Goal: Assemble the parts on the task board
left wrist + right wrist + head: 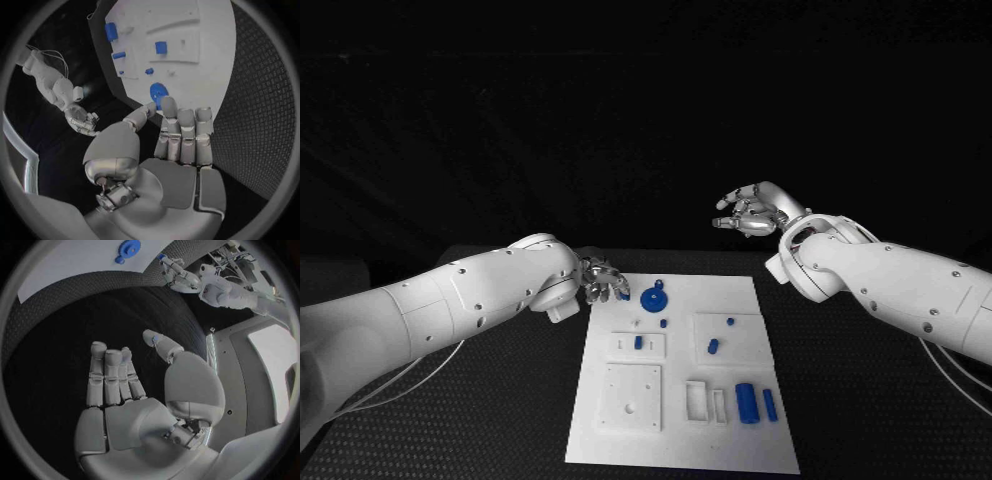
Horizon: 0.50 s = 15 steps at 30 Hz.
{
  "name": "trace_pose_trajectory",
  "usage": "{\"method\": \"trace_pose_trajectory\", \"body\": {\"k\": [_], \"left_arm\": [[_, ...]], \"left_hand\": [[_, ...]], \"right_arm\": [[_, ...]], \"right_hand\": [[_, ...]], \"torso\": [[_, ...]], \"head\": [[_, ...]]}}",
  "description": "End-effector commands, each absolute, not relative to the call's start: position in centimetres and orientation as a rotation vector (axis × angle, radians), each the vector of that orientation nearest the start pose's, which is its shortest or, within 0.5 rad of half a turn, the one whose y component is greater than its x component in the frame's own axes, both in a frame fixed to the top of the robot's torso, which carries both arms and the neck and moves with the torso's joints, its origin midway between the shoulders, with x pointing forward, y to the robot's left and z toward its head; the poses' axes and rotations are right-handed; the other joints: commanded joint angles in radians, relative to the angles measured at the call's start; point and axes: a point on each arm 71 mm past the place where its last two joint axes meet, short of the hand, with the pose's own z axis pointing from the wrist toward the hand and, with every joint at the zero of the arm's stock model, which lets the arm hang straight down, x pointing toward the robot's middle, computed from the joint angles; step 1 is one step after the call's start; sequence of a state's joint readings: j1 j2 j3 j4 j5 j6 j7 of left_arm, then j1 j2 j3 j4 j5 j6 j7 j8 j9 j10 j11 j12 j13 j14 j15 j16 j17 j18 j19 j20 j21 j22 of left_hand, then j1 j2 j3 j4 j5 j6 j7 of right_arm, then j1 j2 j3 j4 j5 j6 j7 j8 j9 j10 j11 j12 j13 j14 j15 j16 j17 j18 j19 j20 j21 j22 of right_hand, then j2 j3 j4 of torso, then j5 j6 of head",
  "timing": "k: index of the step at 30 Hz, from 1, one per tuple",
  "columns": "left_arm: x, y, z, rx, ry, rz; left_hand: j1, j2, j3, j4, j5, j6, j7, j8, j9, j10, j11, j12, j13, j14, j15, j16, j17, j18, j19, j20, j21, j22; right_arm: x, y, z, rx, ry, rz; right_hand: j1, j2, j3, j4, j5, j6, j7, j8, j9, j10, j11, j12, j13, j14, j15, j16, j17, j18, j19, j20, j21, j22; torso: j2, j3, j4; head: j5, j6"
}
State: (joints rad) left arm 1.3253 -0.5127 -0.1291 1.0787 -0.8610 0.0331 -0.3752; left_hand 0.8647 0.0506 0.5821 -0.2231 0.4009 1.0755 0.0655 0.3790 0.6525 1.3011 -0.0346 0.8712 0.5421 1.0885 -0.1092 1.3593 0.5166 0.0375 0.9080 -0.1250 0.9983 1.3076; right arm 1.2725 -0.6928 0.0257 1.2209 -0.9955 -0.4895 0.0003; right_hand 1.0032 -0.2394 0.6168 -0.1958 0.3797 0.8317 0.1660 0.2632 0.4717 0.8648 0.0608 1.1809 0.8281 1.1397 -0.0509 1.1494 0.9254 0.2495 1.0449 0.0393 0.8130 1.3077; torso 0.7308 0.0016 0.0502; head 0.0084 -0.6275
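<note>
Blue gear point(656, 299) lies just beside left robot hand point(603, 280).

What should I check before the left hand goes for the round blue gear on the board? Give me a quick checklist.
1. Left hand holds nothing: not ok, fingers curled on a small blue piece.
2. Round blue gear unobstructed on the task board: ok.
3. Left hand beside the gear: ok, at the board's far left corner.
4. Right hand out of the path: ok, raised beyond the board's far edge, holding nothing.
5. Gear seated or loose: cannot tell.
</note>
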Motion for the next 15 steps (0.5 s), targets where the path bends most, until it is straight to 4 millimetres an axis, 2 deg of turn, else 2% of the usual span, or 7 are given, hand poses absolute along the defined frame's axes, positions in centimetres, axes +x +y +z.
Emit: {"method": "trace_pose_trajectory", "body": {"k": [1,3,7,15], "left_arm": [[55.7,17.2,-20.0,-0.434,2.102,-0.555],[55.2,17.2,-20.1,-0.426,2.089,-0.556],[53.8,17.4,-20.8,-0.366,2.082,-0.535],[51.4,17.8,-22.5,-0.239,2.068,-0.471]], "left_hand": [[-0.010,-0.002,0.055,-0.061,0.019,0.041,-0.033,0.049,-0.002,0.046,-0.038,0.003,0.003,0.045,-0.037,0.006,0.001,0.004,0.008,-0.110,0.004,0.019],[-0.016,-0.006,0.056,-0.064,0.047,0.053,-0.037,0.053,-0.003,0.059,-0.043,0.005,0.006,0.056,-0.039,0.011,0.004,0.006,0.016,-0.112,0.010,0.020],[-0.020,-0.011,0.058,-0.066,0.073,0.067,-0.043,0.057,-0.005,0.074,-0.048,0.007,0.011,0.070,-0.044,0.016,0.006,0.010,0.027,-0.116,0.019,0.020],[-0.020,-0.019,0.060,-0.067,0.095,0.081,-0.048,0.061,-0.007,0.089,-0.053,0.007,0.015,0.083,-0.048,0.020,0.008,0.013,0.037,-0.120,0.027,0.020]], "right_arm": [[56.1,-22.5,-13.4,0.359,1.444,0.777],[56.1,-22.6,-13.5,0.359,1.443,0.776],[56.0,-22.8,-13.5,0.361,1.443,0.772],[56.0,-23.2,-13.7,0.363,1.446,0.766]], "right_hand": [[-0.006,0.001,-0.006,0.000,0.005,0.001,0.007,-0.004,-0.001,-0.003,0.000,0.004,-0.002,-0.008,0.003,0.005,-0.001,0.012,-0.006,0.003,-0.006,0.020],[-0.006,0.001,-0.006,0.000,0.005,0.001,0.007,-0.004,-0.001,-0.003,0.000,0.005,-0.002,-0.008,0.003,0.005,-0.001,0.012,-0.007,0.003,-0.006,0.020],[-0.006,0.001,-0.006,-0.001,0.006,0.001,0.007,-0.004,-0.002,-0.003,0.000,0.005,-0.002,-0.008,0.003,0.005,-0.002,0.012,-0.007,0.003,-0.006,0.020],[-0.005,0.001,-0.006,-0.001,0.007,0.001,0.007,-0.004,-0.002,-0.004,0.000,0.005,-0.003,-0.008,0.003,0.005,-0.002,0.012,-0.007,0.003,-0.006,0.020]], "torso": [[-0.007,0.0019,0.0086],[-0.008,0.0018,0.0101],[-0.011,0.0021,0.0126],[-0.012,0.0032,0.0118]], "head": [[0.005,-0.008],[0.007,-0.010],[0.006,-0.017],[0.011,-0.021]]}}
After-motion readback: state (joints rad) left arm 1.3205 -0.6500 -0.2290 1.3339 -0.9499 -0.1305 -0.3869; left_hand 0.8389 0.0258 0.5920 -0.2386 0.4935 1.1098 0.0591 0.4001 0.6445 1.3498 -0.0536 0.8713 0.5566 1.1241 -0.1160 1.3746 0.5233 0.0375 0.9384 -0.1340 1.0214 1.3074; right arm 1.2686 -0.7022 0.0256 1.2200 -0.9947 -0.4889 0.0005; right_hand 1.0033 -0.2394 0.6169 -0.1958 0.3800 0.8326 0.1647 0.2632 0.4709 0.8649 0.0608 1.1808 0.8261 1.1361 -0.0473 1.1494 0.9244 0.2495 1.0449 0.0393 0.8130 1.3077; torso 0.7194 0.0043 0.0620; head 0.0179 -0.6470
